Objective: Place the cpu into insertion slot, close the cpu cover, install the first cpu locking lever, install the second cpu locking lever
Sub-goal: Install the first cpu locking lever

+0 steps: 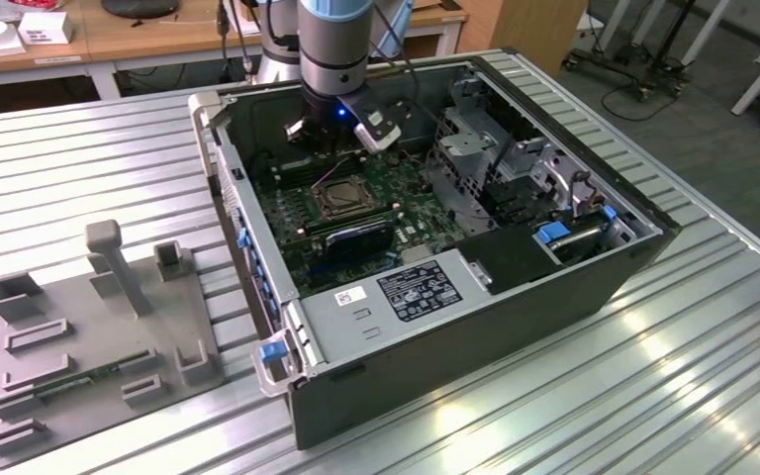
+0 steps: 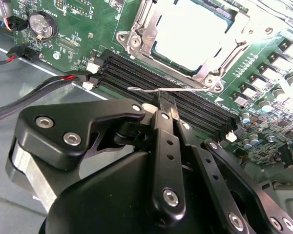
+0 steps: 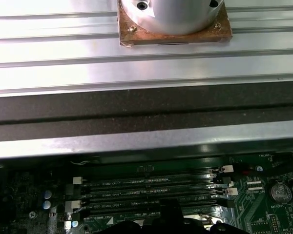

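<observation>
Looking into the open computer case (image 1: 486,327) from the exterior view, I see the arm (image 1: 336,45) reaching down over the motherboard (image 2: 88,29), just past the insertion slot (image 1: 340,195) on the slot's far side from the camera. The case lies on its side on the ribbed metal worktop (image 1: 697,376). A grey fixture plate (image 1: 76,366) sits well away from the slot, outside the case on the exterior view's left.

In the second wrist view, the cpu (image 2: 185,34) is seated in the slot, its pale metal top glaring through the cut-out. The cpu cover (image 2: 139,30) lies flat around it, its silvery frame resting on the slot's rim.

A thin wire locking lever (image 2: 141,89) sticks up from the slot's corner, reaching out across the black memory slots (image 2: 132,73). It is not hooked down.

The pincer (image 2: 167,105) is drawn narrow, its two black fingers (image 2: 161,105) pressed almost together. Their tips come right up against that lever from the memory-slot side. I cannot say whether the wire is actually pinched between them or only touched.

Beyond the memory slots from the insertion slot, red and black cables (image 2: 34,95) trail off the board's edge. A coin cell (image 2: 42,25) sits on the board near them.
</observation>
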### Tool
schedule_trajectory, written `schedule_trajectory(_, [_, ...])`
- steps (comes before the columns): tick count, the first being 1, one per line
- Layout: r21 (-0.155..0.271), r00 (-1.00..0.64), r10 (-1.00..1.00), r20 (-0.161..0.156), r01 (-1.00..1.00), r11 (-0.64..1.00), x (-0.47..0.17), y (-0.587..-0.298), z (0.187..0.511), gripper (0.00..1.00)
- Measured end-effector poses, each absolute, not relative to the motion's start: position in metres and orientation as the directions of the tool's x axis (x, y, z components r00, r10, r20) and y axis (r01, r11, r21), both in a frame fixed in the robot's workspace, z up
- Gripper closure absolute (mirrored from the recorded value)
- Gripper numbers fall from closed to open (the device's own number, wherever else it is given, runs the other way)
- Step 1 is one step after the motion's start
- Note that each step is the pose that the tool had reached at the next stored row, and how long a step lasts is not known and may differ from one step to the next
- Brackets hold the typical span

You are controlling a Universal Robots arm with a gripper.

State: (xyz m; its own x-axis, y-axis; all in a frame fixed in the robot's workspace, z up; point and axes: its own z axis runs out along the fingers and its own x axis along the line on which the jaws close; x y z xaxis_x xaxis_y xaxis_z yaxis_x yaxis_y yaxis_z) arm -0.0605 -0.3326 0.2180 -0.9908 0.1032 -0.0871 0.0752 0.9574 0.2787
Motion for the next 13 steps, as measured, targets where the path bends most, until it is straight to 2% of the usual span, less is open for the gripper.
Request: schedule_trajectory(13, [0.279,-0.991,0.103,-0.087,0.075,0.957,-0.0581,-0.3326,0.2138,0.89])
